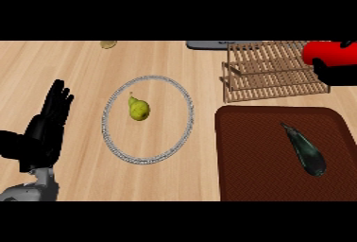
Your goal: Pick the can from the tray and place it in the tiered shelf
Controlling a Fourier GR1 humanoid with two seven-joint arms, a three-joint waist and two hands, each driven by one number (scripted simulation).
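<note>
In the head view, we saw the left hand (43, 125) at the left side of the wooden counter (77, 66), its black fingers straight and pointing up the view, holding nothing and resting there. Beside it to the right lay a round plate (111, 142) with a pale speckled rim, and a yellow-green pear (139, 109) lay on it, a little up and left of the plate's middle. At the lower right sat the dark brown tray (258, 160), with a dark, long eggplant (304, 150) lying slantwise on its right half. Above the tray stood the wooden tiered shelf (268, 71), its slats running up and down the view. At the upper right edge we saw the red can (329, 53), off the tray and over the right end of the shelf, with the black right hand (336, 75) just below and against it; only part of that hand showed at the frame's edge, and we could not tell how its fingers were set or whether they gripped the can. A small yellowish object (107, 44) lay at the counter's far edge, and a grey object (209, 45) showed behind the shelf
</note>
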